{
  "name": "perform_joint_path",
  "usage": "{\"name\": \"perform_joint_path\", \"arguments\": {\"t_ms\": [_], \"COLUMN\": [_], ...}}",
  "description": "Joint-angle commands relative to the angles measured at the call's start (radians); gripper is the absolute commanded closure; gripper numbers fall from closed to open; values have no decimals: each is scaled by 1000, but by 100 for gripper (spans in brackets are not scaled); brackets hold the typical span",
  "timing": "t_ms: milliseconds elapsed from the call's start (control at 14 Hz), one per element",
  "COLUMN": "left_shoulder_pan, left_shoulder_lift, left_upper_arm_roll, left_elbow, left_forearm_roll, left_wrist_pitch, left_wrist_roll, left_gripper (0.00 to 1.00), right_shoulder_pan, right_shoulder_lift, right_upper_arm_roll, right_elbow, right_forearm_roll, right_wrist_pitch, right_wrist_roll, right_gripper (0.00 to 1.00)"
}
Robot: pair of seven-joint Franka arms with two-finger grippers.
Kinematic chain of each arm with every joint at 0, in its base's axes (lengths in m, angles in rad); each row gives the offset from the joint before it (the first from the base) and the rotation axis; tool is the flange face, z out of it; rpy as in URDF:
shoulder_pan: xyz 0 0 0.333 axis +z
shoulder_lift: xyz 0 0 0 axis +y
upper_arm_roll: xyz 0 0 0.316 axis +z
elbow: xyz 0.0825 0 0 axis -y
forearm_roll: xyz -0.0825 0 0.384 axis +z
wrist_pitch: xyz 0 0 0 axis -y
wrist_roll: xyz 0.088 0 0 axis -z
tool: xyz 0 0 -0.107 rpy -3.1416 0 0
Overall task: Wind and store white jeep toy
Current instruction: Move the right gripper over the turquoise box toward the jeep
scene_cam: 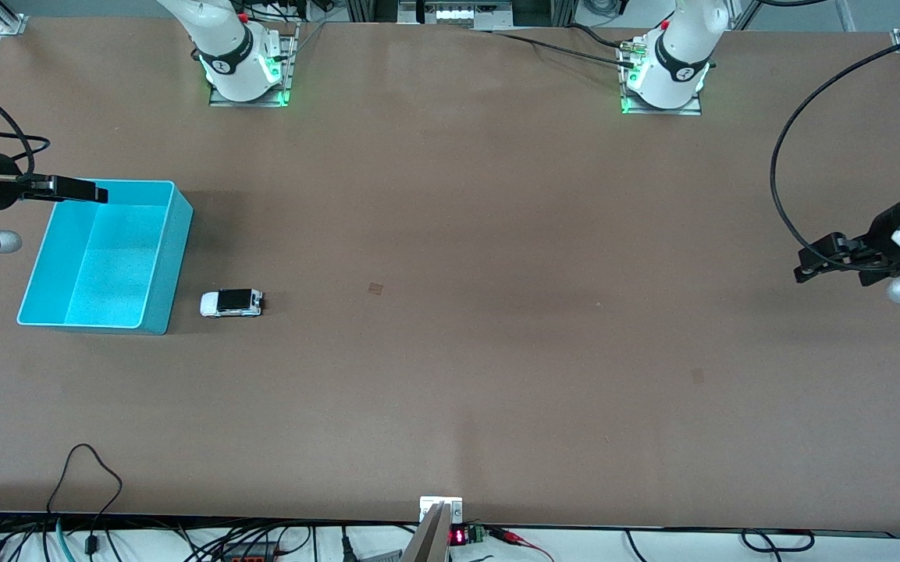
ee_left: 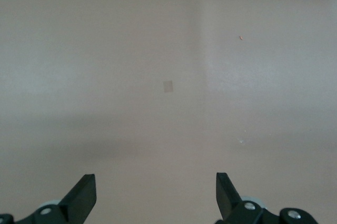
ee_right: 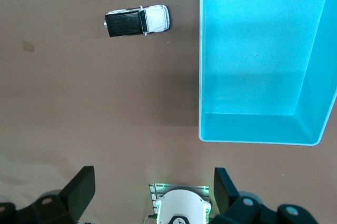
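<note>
- White jeep toy (scene_cam: 231, 303) sits on the table (scene_cam: 496, 351), left of centre in my front view, just beside the turquoise bin (scene_cam: 172, 257) and not touching it; the bin lies toward the right arm's end.
- In my right wrist view I see the toy (ee_right: 138, 20) in the upper left of the frame, with the bin (ee_right: 253, 134) filling the upper right.
- I see the right gripper (scene_cam: 79, 190) at the left edge of the front view, over the bin's farther rim, fingers spread wide and holding nothing.
- I see the left gripper (scene_cam: 809, 265) moving at the right edge, over bare table, fingers (ee_left: 81, 197) wide apart and holding nothing.
</note>
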Motion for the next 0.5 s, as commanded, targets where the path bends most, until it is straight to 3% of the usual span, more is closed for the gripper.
{"name": "perform_joint_path", "arguments": {"t_ms": [0, 430], "left_shoulder_pan": [-23, -14], "left_shoulder_lift": [-20, -30], "left_upper_arm_roll": [16, 10], "left_elbow": [29, 77], "left_forearm_roll": [-9, -7], "left_wrist_pitch": [-57, -130], "left_wrist_roll": [-63, -43], "left_gripper": [0, 0], "right_shoulder_pan": [3, 23], "right_shoulder_lift": [0, -21], "right_upper_arm_roll": [5, 11], "right_elbow": [-6, -106], "right_forearm_roll": [3, -9], "right_wrist_pitch": [-4, 77], "right_wrist_roll": [-27, -194], "right_gripper": [0, 0]}}
